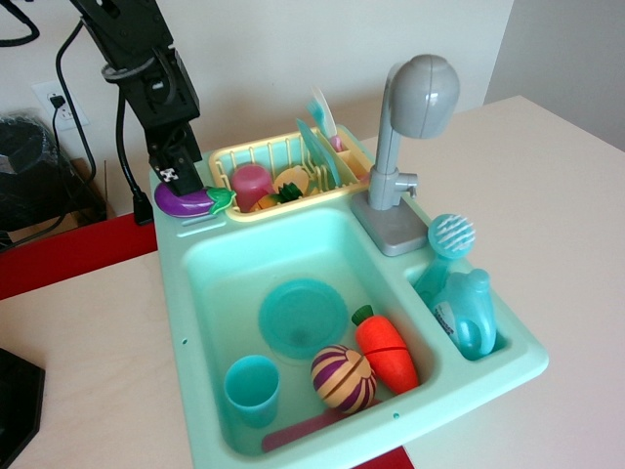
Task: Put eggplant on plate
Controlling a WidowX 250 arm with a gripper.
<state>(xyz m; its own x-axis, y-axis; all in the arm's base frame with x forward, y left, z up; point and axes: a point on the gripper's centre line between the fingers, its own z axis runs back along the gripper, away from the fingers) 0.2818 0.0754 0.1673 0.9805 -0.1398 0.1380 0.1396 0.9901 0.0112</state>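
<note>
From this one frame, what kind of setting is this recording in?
Likely a tabletop robot test setup with a toy kitchen: a teal plastic sink with a grey faucet, a dish rack and a toy eggplant.

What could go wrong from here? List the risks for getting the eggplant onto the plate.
1. The eggplant lies on the sink's back-left rim under the gripper; a glancing grasp may roll the glossy toy off.
2. The plate sits in the basin near the striped toy vegetable and carrot; a loose release could land off the plate.
</note>
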